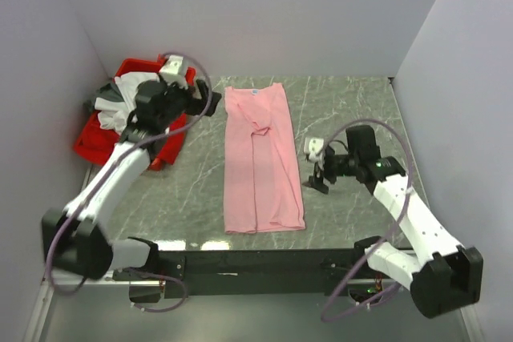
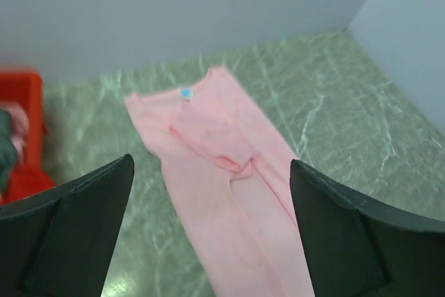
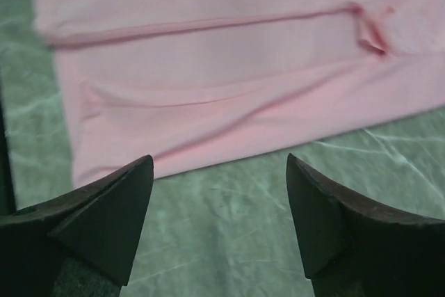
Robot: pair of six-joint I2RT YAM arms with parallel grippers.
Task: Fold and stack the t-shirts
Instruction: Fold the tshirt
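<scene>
At the far left of the counter stands a red bin of hard plastic, close to the left wall. In it lies a heap of crumpled cloth, white and dark grey. The left arm reaches over the bin and covers a part of it, so this is probably more than one shirt, but I cannot count them. The left tool hangs in the air just right of the bin, its two dark fingers spread wide with nothing between them.

The pink t-shirt lies flat in the middle of the counter, well apart from the bin. It is folded lengthwise into a long narrow strip, with both sides turned in toward the middle. Its collar, with a small blue label, points to the far wall. The cloth looks soft and thin, with small creases where the flaps meet.

The counter is smooth, green like marble, with pale veins. Near the shirt's right edge, the right tool is low over the counter, also wide and holding nothing.
</scene>
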